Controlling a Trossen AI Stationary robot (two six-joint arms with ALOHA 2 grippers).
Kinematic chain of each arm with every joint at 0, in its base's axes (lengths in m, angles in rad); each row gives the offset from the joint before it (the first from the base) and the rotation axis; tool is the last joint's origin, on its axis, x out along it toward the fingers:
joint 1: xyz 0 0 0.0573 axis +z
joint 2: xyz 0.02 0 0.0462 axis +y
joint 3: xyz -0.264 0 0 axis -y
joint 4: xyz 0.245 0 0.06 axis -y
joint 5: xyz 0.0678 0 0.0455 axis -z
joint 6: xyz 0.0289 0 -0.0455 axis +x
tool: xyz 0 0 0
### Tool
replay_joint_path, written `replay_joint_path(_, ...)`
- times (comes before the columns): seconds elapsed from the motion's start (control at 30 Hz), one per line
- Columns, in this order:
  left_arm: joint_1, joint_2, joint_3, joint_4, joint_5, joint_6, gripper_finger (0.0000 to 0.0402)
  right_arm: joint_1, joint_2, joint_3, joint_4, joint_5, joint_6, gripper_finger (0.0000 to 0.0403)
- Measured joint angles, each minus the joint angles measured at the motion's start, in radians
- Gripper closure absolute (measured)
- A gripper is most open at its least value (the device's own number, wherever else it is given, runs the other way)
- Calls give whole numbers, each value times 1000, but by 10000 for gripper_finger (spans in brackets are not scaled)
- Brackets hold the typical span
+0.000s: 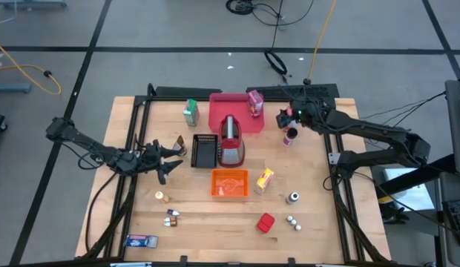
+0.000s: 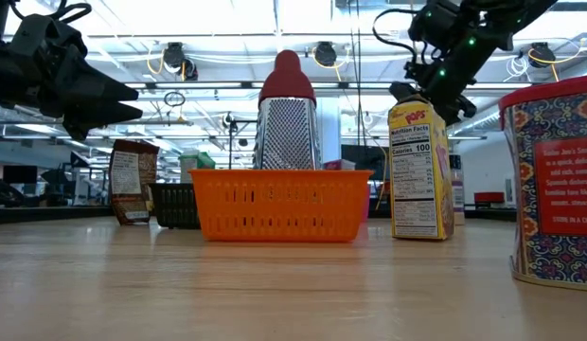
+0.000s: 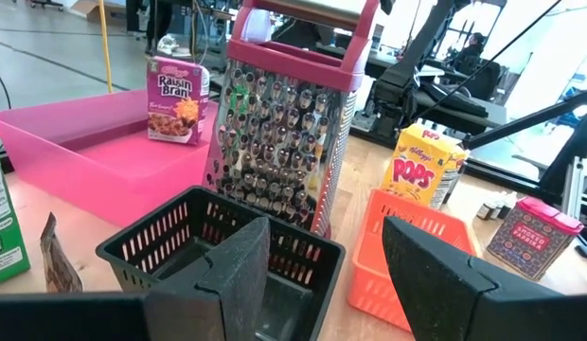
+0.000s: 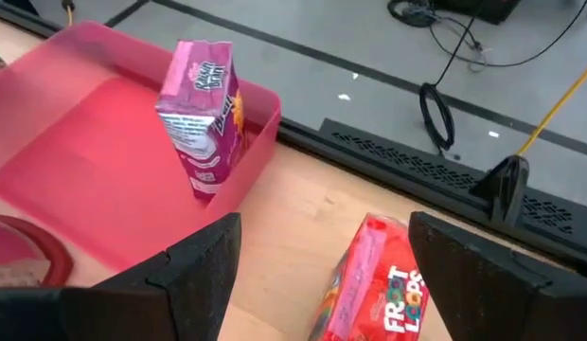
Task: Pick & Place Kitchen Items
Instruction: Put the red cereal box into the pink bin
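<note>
Wooden table point(image 1: 311, 222) carries everything, largest first: a pink tray point(image 1: 219, 111) with a purple cereal carton point(image 1: 255, 102) standing in its corner, then a red-topped grater point(image 1: 231, 141) between a black basket point(image 1: 204, 150) and an orange basket point(image 1: 229, 183). Beside the orange basket stands a yellow cereal box point(image 1: 265, 179). The right gripper point(image 1: 291, 119) hangs fingers apart above a red cereal carton point(image 4: 369, 294), just outside the tray. The left gripper point(image 1: 173, 152) waits spread, empty, near the black basket.

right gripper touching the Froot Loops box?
Apart. Right wrist view: the right gripper has its jaws spread, with bare table showing between the left finger and the Froot Loops box lying below.
</note>
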Motion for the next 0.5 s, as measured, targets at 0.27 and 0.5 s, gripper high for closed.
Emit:
replay_joint_path(0.27,0,0,0,0,0,-1,192,-7,0,-57,-3,-12,46,103)
replay_joint_path(0.5,0,0,0,0,0,-1,192,-20,0,-78,-13,8,93,103)
